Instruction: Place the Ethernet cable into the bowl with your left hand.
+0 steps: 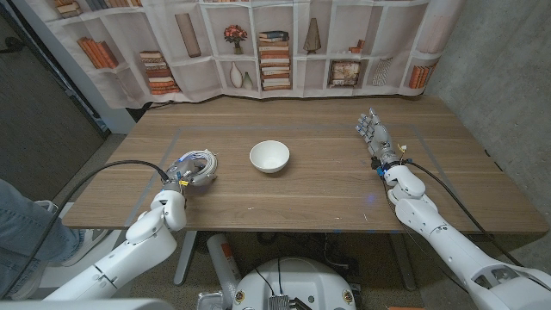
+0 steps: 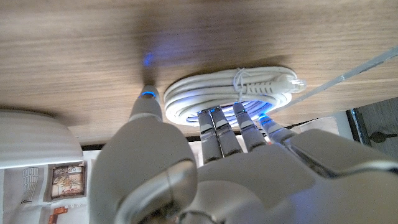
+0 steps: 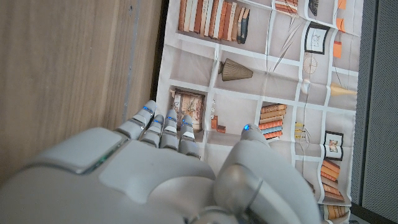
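The white Ethernet cable (image 1: 201,164) lies coiled on the wooden table (image 1: 318,194), left of a white bowl (image 1: 269,156) that has nothing in it. My left hand (image 1: 182,175) is at the coil's near left side. In the left wrist view its fingertips (image 2: 239,113) touch the edge of the cable (image 2: 230,92), while the thumb (image 2: 147,99) stands apart on the wood beside it. The coil lies on the table, not lifted. The bowl (image 2: 31,137) shows off to the side. My right hand (image 1: 374,133) is held level above the table's right side with its fingers apart, holding nothing.
A curtain printed with bookshelves (image 1: 258,43) hangs behind the table's far edge. A person's leg in jeans (image 1: 21,224) is at the left of the picture. A black cable (image 1: 103,172) runs from my left wrist over the table's left edge.
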